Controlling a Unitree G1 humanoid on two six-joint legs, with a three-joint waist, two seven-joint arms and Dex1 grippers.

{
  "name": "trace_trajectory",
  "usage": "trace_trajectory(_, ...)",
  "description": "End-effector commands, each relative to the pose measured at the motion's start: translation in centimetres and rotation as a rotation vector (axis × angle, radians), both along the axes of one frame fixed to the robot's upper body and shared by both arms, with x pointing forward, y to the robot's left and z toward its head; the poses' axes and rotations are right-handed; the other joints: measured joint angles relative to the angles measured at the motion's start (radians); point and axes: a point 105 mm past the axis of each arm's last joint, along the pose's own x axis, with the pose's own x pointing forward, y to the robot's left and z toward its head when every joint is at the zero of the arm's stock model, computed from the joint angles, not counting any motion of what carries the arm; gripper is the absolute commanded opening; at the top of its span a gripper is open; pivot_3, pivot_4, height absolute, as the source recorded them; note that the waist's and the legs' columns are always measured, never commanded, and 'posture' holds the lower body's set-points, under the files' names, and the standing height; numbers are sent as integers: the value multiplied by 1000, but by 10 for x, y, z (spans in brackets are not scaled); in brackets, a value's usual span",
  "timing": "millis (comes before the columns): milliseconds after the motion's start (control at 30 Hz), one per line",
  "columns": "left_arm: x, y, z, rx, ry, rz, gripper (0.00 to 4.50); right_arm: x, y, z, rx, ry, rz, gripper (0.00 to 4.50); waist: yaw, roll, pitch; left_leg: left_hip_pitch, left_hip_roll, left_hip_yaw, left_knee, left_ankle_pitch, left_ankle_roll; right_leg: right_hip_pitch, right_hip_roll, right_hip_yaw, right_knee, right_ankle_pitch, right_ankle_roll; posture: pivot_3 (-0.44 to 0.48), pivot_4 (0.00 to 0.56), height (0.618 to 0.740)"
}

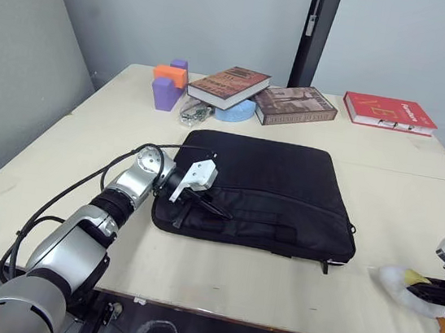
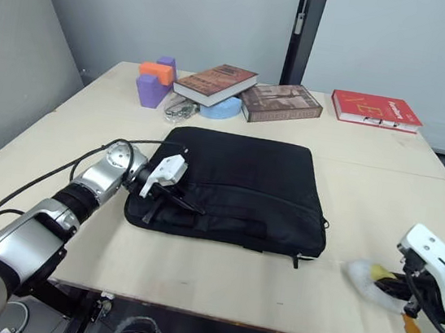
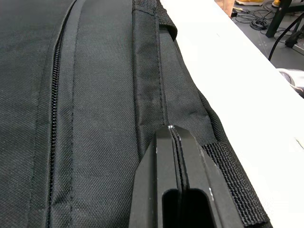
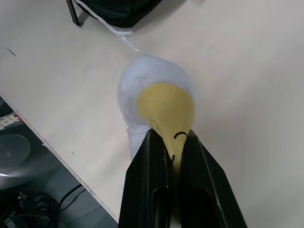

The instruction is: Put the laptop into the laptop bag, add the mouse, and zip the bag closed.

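The black laptop bag point(image 1: 261, 184) lies flat in the middle of the table, with its strap handle and zipper lines facing up. My left gripper point(image 1: 218, 211) rests on the bag's near left part, beside the handle strap point(image 3: 161, 66), and its fingers point(image 3: 156, 171) are pressed together with nothing seen between them. At the near right table edge my right gripper point(image 4: 172, 137) is shut on the yellow part of a white-and-yellow plush toy point(image 4: 152, 90) that lies on the tabletop. The laptop and the mouse are out of view.
Along the back of the table point(image 1: 408, 187) lie a brown book point(image 1: 229, 85), a second book point(image 1: 296, 105) and a red book point(image 1: 390, 112). Purple and orange blocks point(image 1: 167, 85) and a blue round object point(image 1: 236, 112) sit at the back left. The plush toy is close to the table's front edge.
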Motion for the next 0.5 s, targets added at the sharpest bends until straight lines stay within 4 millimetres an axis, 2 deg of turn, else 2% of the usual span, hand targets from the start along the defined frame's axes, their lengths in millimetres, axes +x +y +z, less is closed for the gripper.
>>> trace_trajectory(33,-14,7,-23,86,84,-40,0,4,-14,16,-48,-60,-37,14,0,0,0,0,0,0,0,0,0,0,0,0,0,0,0,0,150,740)
trace_trajectory(500,-10,13,-29,158,62,-37,0,13,-34,33,-97,-126,-107,14,0,1,-1,0,0,0,0,0,0,0,0,0,-1,0,0,0,150,740)
